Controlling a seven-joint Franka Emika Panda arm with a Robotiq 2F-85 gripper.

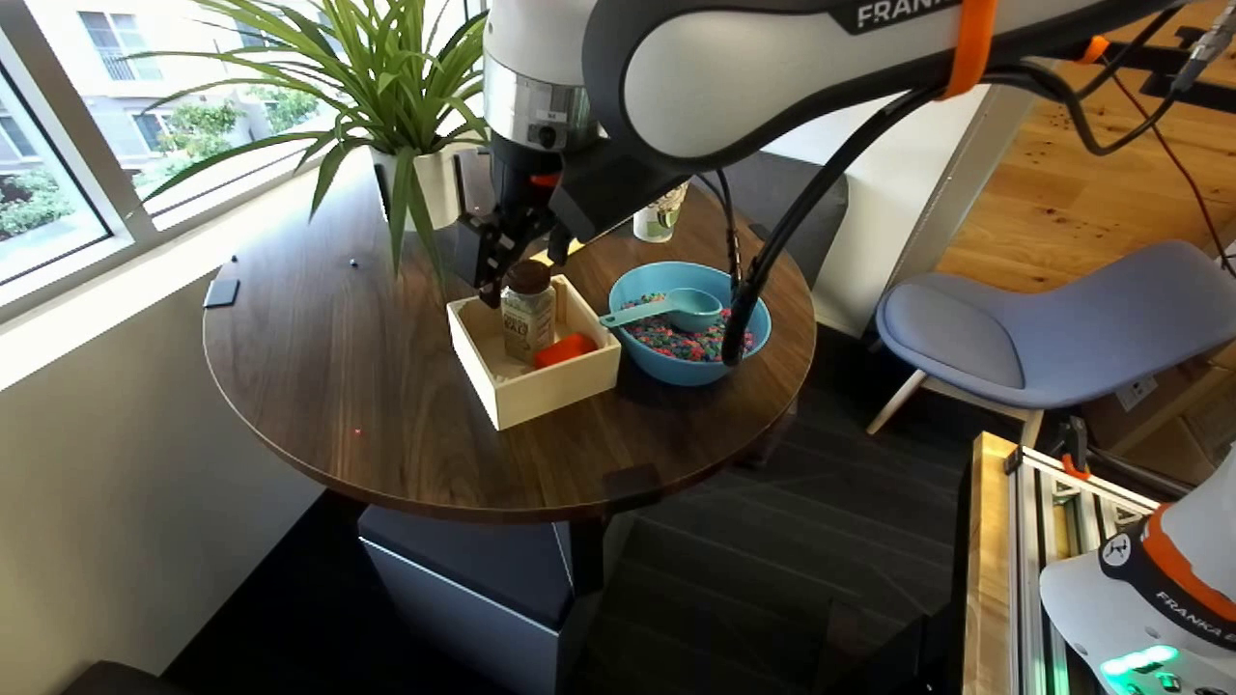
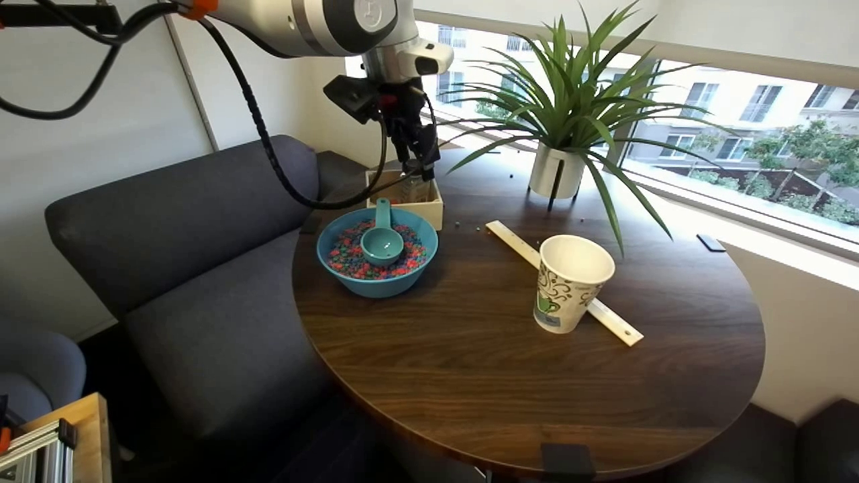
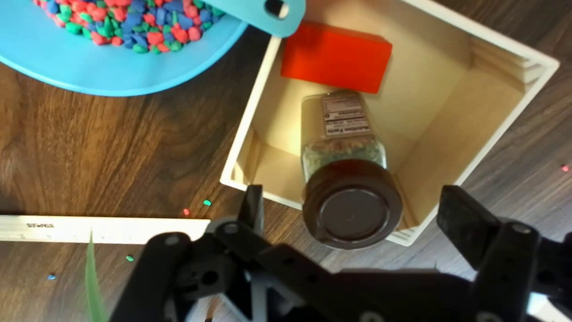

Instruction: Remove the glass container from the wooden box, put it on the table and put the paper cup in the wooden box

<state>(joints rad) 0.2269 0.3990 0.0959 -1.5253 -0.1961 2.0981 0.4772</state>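
Observation:
The glass container (image 1: 529, 323), a see-through jar with a label and dark brown lid, stands in the pale wooden box (image 1: 560, 391). The wrist view shows the jar (image 3: 342, 129) and the box wall (image 3: 460, 120) clearly; in an exterior view the jar (image 2: 417, 189) is partly hidden by the gripper. My gripper (image 3: 351, 192) is open, one finger on each side of the lid, with gaps to both. The white patterned paper cup (image 2: 564, 295) stands upright on the dark brown round table (image 2: 470, 382); the arm partly hides the cup (image 1: 660, 217) in an exterior view.
A small orange-red block (image 3: 337, 56) lies in the box. A blue bowl (image 2: 376, 285) of coloured pebbles with a teal scoop (image 2: 382, 243) stands beside the box, the scoop's handle over its rim. A ruler (image 2: 614, 322) lies by the cup. A potted plant (image 2: 557, 174) stands near the window.

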